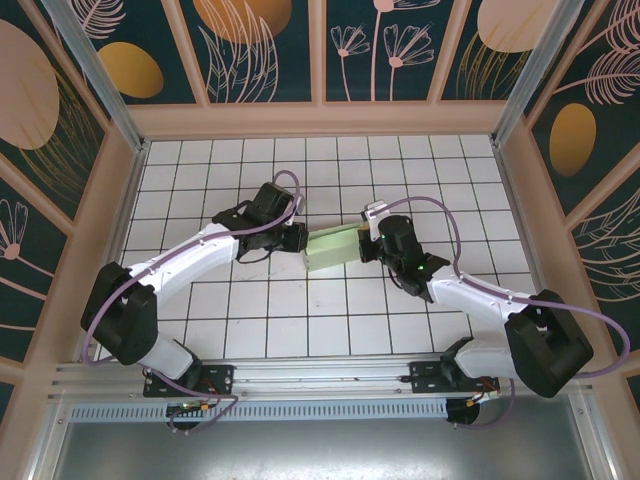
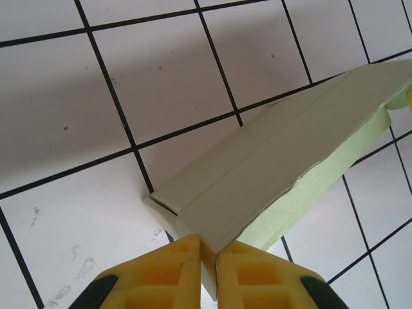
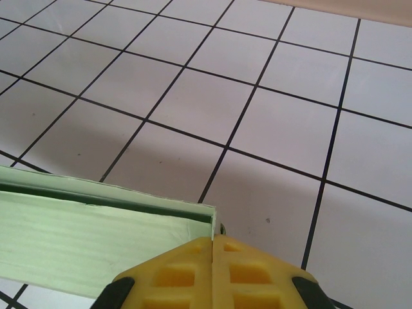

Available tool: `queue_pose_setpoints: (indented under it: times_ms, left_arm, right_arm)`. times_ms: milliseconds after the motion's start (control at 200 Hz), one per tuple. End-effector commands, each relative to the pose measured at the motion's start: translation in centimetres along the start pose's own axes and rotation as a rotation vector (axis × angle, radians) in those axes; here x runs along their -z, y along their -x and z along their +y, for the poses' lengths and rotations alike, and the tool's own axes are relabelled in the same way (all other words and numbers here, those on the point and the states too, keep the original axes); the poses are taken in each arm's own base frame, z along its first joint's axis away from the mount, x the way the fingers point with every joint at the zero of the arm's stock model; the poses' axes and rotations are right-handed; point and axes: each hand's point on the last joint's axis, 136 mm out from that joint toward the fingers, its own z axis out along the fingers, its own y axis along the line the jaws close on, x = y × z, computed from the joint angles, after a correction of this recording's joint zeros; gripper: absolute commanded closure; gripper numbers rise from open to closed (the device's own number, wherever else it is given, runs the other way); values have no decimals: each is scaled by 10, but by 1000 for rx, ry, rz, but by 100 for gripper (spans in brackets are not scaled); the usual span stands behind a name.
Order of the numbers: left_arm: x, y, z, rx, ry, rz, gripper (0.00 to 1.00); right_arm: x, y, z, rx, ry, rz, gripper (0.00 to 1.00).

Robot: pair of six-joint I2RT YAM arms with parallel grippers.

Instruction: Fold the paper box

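Pads (image 2: pixel 161 277) of the left end effector (image 2: pixel 208 248), bottom centre of the left wrist view: yellow, closed to a thin slit, with the near corner of the box (image 2: pixel 277 174) nipped between them. So left is gripping the box. From there the box runs up to the right edge of that frame, pale green card with one crease along its length, casting a shadow on the white tiled surface (image 2: pixel 77 96).

Top view, left to right: left arm (image 1: pixel 200 255) comes up from lower left, and the left end effector (image 1: pixel 297 238) meets the box's left end. Box (image 1: pixel 335 247) is mid-frame above the surface (image 1: pixel 300 320), long axis roughly left-right with the right end slightly higher in frame, between the two end effectors. Right end effector (image 1: pixel 370 240) is at its right end, and the right arm (image 1: pixel 470 295) drops to lower right.

Right wrist view: right end effector (image 3: pixel 212 241) at bottom centre, yellow pads pressed together. Box (image 3: pixel 84 238) fills lower left, its corner right at the pad tips. Can't tell if any card is pinched there.
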Motion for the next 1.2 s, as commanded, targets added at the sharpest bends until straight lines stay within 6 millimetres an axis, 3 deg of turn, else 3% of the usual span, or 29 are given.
queue_pose_setpoints:
  times_ms: [0, 245, 500, 741, 1021, 1086, 1196]
  left_arm:
    - [2, 10, -19, 113, -85, -15, 90]
    - [-3, 12, -31, 222, -163, -7, 89]
    - [-7, 13, -34, 224, -190, -18, 89]
    - [-22, -7, -22, 172, -168, 29, 87]
    - [-29, -27, -16, 177, -179, 74, 85]
    - [-33, -41, -10, 190, -168, 103, 84]
    - [-31, -40, -9, 179, -162, 94, 81]
  right_arm:
    - [1, 14, 8, 6, 28, -33, 100]
    - [0, 15, 11, 9, 36, -36, 100]
    - [-1, 14, 11, 10, 35, -39, 100]
    - [0, 8, 12, 17, 45, -54, 100]
    - [0, -15, 13, 16, 66, -60, 100]
    - [0, -18, 13, 20, 68, -61, 100]
    - [0, -22, 14, 30, 69, -64, 100]
